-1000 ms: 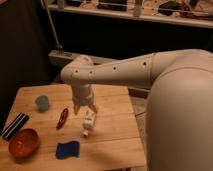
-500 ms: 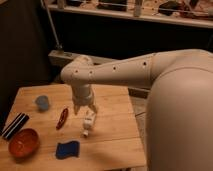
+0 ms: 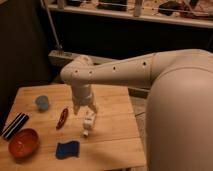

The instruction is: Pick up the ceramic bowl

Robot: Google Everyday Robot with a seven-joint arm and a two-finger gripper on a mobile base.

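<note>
Above the middle of the pale wooden slatted table, the white two-finger gripper hangs pointing downward from the wrist of the thick white robot arm, well clear of the tabletop. It is part open, and nothing can be made out in its grasp.

Just to the gripper's left in the picture lies a slim red elongated object, possibly a pepper or a small packet, set at a slant. Below and to the left of the gripper, near the front edge of the table, rests a flat blue wavy-edged piece that looks like a sponge. Farther back on the left stands a small light blue cup, upright.

The round, shallow, glossy orange-red ceramic bowl sits at the table's front left corner, well apart from the gripper and untouched, with the blue piece to the bowl's right. Just behind the ceramic bowl, at the left edge, lies a black object with white stripes, angled toward the corner.

The arm's large white body fills the right side of the view.
</note>
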